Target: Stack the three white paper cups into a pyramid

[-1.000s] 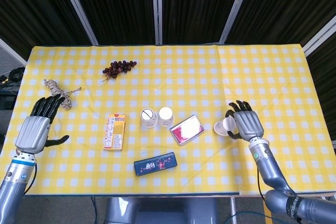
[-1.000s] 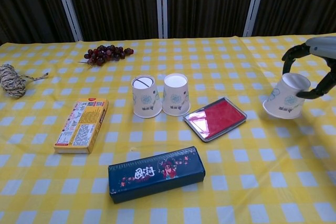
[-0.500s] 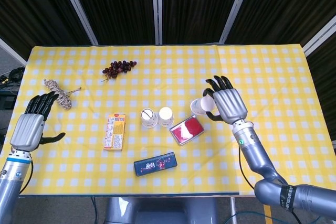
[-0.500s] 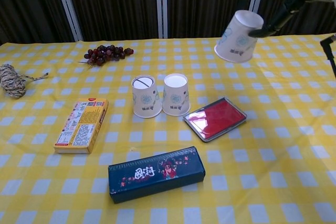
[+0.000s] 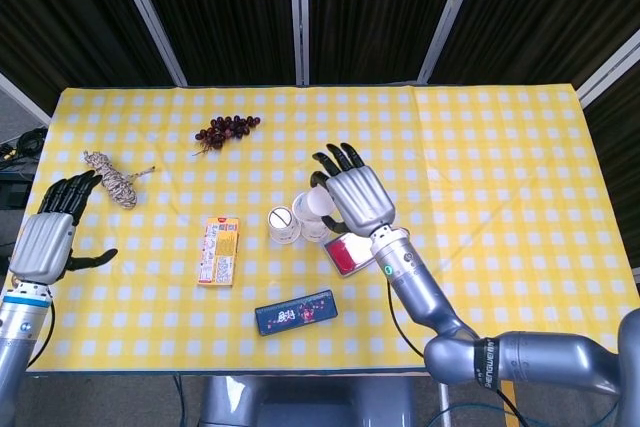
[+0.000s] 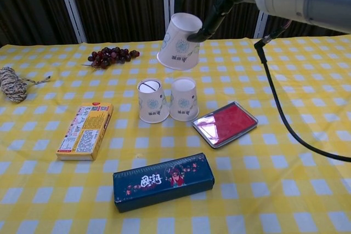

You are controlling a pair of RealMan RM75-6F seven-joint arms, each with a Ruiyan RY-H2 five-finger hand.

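Two white paper cups stand upside down and side by side mid-table, the left cup and the right cup. My right hand holds the third cup mouth-down and tilted in the air, directly above the pair. In the head view the held cup covers most of the right standing cup. My left hand hovers open over the table's left edge, fingers spread and holding nothing; the chest view does not show it.
A red tin lies right of the cups and a dark blue box in front of them. A yellow box lies to the left. Grapes and a twine bundle sit toward the back left.
My right hand has carried the third cup up from the table's right side and leftward, until it hangs over the two standing cups. The left hand has barely shifted.
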